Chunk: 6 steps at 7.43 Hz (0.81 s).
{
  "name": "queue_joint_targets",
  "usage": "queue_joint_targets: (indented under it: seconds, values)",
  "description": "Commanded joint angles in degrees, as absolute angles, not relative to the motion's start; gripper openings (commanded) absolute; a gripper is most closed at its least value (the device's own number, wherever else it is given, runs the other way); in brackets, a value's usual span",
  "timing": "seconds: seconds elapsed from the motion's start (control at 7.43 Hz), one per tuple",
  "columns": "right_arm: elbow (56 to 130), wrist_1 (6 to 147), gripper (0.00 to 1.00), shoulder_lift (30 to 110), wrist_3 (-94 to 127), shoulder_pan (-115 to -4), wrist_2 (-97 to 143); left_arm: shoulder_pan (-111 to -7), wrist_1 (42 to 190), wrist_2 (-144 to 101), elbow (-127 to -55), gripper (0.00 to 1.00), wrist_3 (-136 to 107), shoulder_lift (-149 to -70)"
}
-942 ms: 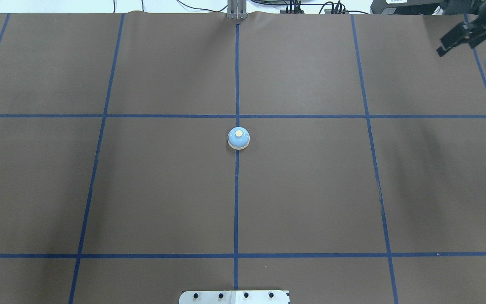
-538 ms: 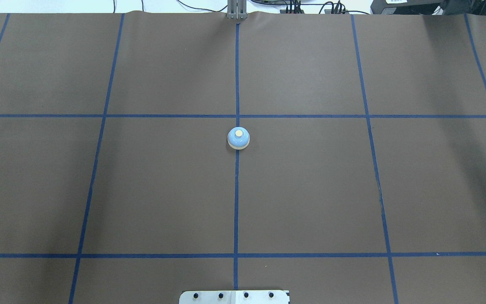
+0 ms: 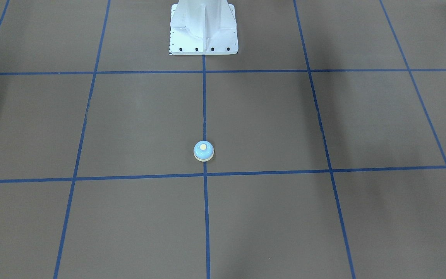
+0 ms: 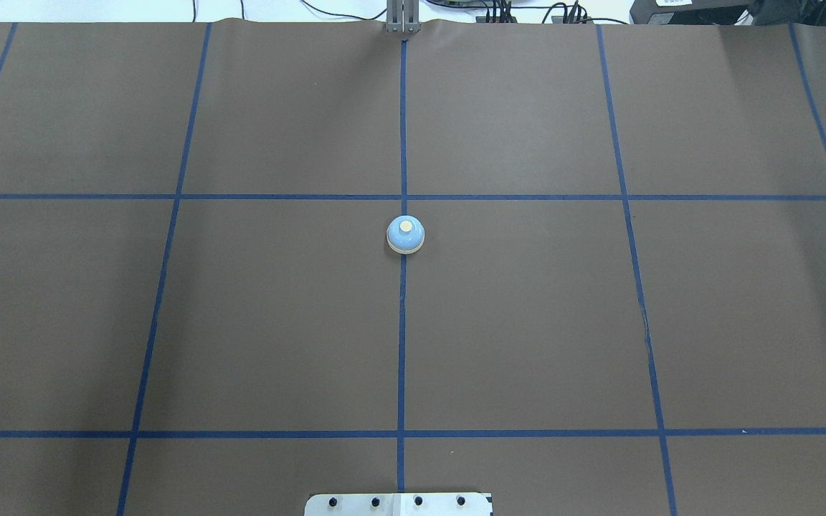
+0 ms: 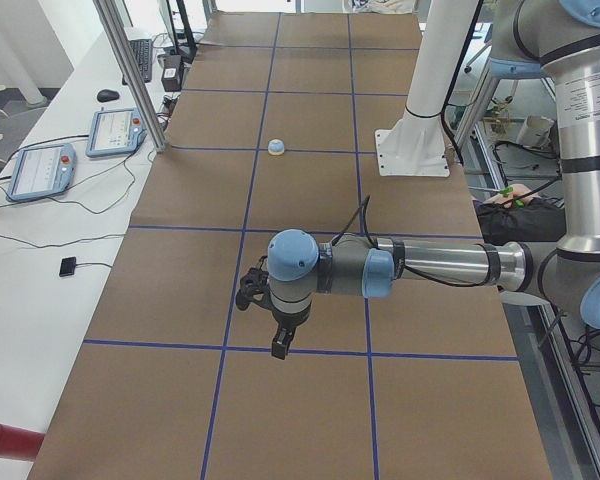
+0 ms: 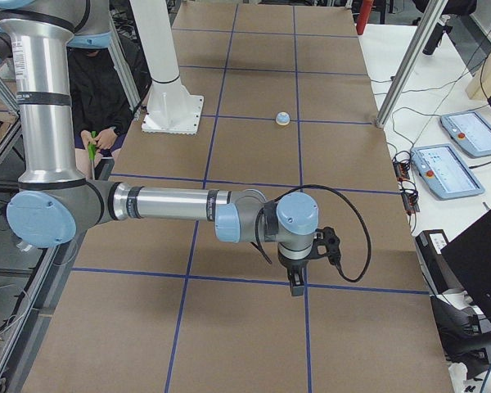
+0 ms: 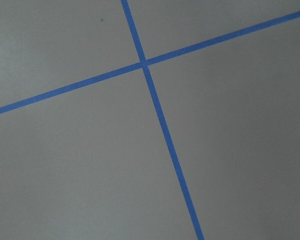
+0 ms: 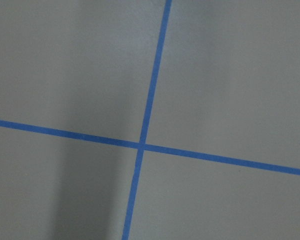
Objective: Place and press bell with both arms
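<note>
The light-blue bell [image 4: 405, 235] with its cream button stands upright on the brown mat, on the centre tape line, with nothing touching it. It also shows in the front view [image 3: 203, 151], the left view [image 5: 276, 147] and the right view [image 6: 283, 119]. My left gripper [image 5: 279, 345] hangs over the mat far from the bell, near my left end of the table. My right gripper [image 6: 295, 284] hangs likewise near my right end. I cannot tell whether either is open or shut. Both wrist views show only mat and blue tape crossings.
The white pedestal [image 3: 203, 31] stands behind the bell at the table's robot side. Metal frame posts [image 5: 130, 70] [image 6: 409, 57] rise at the far edge. Teach pendants [image 5: 40, 170] [image 6: 446, 168] and cables lie beside the mat.
The right gripper, seen at the overhead view's top right corner 0.9 s ago, has left that view. The bell has not moved.
</note>
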State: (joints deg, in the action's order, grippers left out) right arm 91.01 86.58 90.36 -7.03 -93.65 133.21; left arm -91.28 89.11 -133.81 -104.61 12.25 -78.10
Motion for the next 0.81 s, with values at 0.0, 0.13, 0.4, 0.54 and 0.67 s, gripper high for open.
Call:
queue_joint_targets:
  seconds: [0.0,0.13,0.4,0.54,0.67]
  values:
    - [96.5,86.8,1.00,96.0,-6.1,-93.9,133.0,-91.2,84.3,-133.6,-106.7,1.00,4.2,-78.1]
    - [96.7,87.2,1.00,96.3,-5.9,-93.7,133.0,-91.2,84.4,-133.2,-106.9,1.00,4.3,-78.4]
    - [96.8,88.2,1.00,95.5,-4.1,-92.1,132.8,-91.3,84.2,-132.8,-108.0,1.00,4.4,-77.5]
    - [96.8,88.1,1.00,94.8,-2.4,-90.5,132.8,-91.4,84.0,-133.3,-106.9,1.00,4.0,-77.5]
    - [96.8,88.0,1.00,94.6,-2.0,-90.3,133.1,-92.2,84.2,-132.8,-107.3,1.00,3.9,-77.4]
